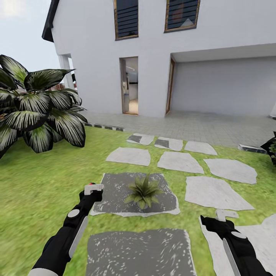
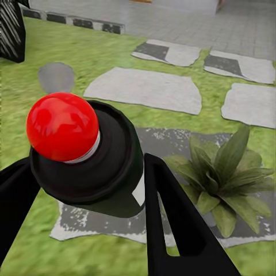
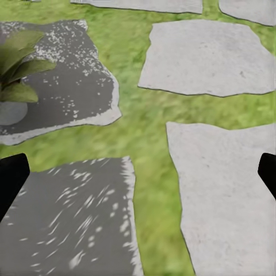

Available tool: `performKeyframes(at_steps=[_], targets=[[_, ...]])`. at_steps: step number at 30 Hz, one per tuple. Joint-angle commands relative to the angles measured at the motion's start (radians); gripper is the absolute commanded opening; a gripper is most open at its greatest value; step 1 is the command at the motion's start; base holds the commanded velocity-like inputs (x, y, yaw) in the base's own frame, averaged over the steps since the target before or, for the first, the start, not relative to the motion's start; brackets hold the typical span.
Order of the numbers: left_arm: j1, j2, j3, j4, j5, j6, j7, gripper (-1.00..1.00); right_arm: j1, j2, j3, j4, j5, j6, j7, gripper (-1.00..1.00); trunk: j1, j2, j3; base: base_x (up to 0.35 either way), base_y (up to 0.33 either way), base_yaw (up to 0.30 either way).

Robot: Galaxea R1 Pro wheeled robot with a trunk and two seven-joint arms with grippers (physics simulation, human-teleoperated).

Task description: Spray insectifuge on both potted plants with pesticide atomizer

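The left tool pinches the slim black red-capped pesticide atomizer. The small green spiky potted plant on its dark paving slab lies just ahead-right of it, nearer this arm. The right tool hangs spread, empty.

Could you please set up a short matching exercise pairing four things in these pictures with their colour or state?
Things:
1. pesticide atomizer
2. potted plant
3. left end effector
4. right end effector

States:
a. open, holding nothing
b. sits on a dark grey stepping stone
c. shut around a black bottle
d. red ball on top

Pairs: 1-d, 2-b, 3-c, 4-a
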Motion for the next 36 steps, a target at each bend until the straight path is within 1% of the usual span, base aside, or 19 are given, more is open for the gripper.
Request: performKeyframes(at_steps=[1,4,9,10,13,15,16,19,22,25,27,28,30,31,32,33,34,35,36], targets=[[0.0,0.001,-0.002,-0.002,0.009,0.005,0.008,-1.0,-0.001,0.0,0.0,-0.001,0.001,0.005,-0.001,1.0,0.0,0.0,-0.001,0.0,0.0,0.0],[0.0,0.001,-0.002,-0.002,0.009,0.005,0.008,-1.0,-0.001,-0.001,0.002,0.002,0.033,0.005,-0.008,1.0,0.0,0.0,-0.001,0.0,0.0,0.0],[0.0,0.01,0.0,-0.003,0.009,0.007,0.004,-1.0,-0.001,-0.006,-0.001,0.002,0.163,0.014,-0.002,1.0,0.0,0.0,-0.001,0.0,0.0,0.0],[0.0,0.014,0.0,-0.003,0.008,0.008,0.002,-1.0,-0.001,-0.006,-0.001,0.002,0.17,0.018,-0.001,1.0,0.0,0.0,-0.001,0.0,0.0,0.0],[-0.003,0.06,0.003,-0.003,0.002,0.01,-0.049,-1.0,-0.02,-0.012,-0.001,0.011,0.189,0.065,0.025,1.0,0.0,0.0,-0.001,0.0,0.0,0.0],[-0.006,0.123,0.004,-0.003,0.0,0.011,-0.108,-1.0,-0.067,-0.024,0.001,0.029,0.192,0.084,0.092,1.0,0.0,0.0,-0.001,0.0,0.0,0.0],[-0.007,0.14,0.004,-0.003,0.0,0.011,-0.127,-1.0,-0.084,-0.027,0.002,0.035,0.193,0.087,0.116,1.0,0.0,0.0,-0.001,0.0,0.0,0.0],[-0.009,0.224,0.004,-0.003,-0.002,0.012,-0.26,-1.0,-0.205,-0.034,0.003,0.112,0.195,0.095,0.334,1.0,0.0,0.0,-0.001,0.0,0.0,0.0],[-0.01,0.271,0.004,-0.002,-0.002,0.012,-0.356,-1.0,-0.308,-0.036,0.003,0.217,0.201,0.097,0.502,1.0,0.0,0.0,-0.001,0.0,0.0,0.0],[-0.011,0.314,0.005,-0.002,-0.003,0.011,-0.437,-1.0,-0.401,-0.036,0.003,0.334,0.205,0.097,0.57,1.0,0.0,0.0,-0.001,0.0,0.0,0.0],[-0.012,0.335,0.004,-0.001,-0.003,0.011,-0.545,-1.0,-0.49,-0.034,0.006,0.433,0.205,0.097,0.607,1.0,0.0,0.0,-0.001,0.0,0.0,0.0],[-0.014,0.34,0.004,-0.001,-0.013,0.011,-0.625,-1.0,-0.528,-0.03,0.017,0.465,0.206,0.097,0.66,1.0,0.0,0.0,-0.001,0.0,0.0,0.0],[-0.015,0.344,0.005,0.0,-0.055,0.011,-0.729,-1.0,-0.555,-0.025,0.051,0.484,0.207,0.097,0.774,1.0,0.0,0.0,-0.001,0.0,0.0,0.0],[-0.018,0.344,0.005,0.001,-0.122,0.011,-0.833,-1.0,-0.566,-0.018,0.09,0.491,0.207,0.097,0.883,1.0,0.0,0.0,-0.001,0.0,0.0,0.0],[-0.019,0.344,0.005,0.001,-0.158,0.011,-0.882,-1.0,-0.569,-0.005,0.107,0.493,0.207,0.097,0.922,1.0,0.0,0.0,-0.001,0.0,0.0,0.0],[-0.021,0.343,0.005,0.001,-0.201,0.011,-0.941,-1.0,-0.572,0.036,0.136,0.495,0.207,0.097,0.956,1.0,0.0,0.0,-0.001,0.0,0.0,0.0],[-0.022,0.342,0.005,0.001,-0.22,0.011,-0.968,-1.0,-0.573,0.068,0.161,0.495,0.207,0.097,0.969,1.0,0.0,0.0,-0.001,0.0,0.0,0.0],[-0.022,0.341,0.004,0.001,-0.237,0.012,-0.997,-1.0,-0.573,0.107,0.209,0.496,0.206,0.097,0.98,1.0,0.0,0.0,-0.001,0.0,0.0,0.0],[-0.023,0.34,0.004,0.002,-0.244,0.012,-1.018,-1.0,-0.574,0.124,0.249,0.496,0.206,0.097,0.984,1.0,0.0,0.0,-0.001,0.0,0.0,0.0]])
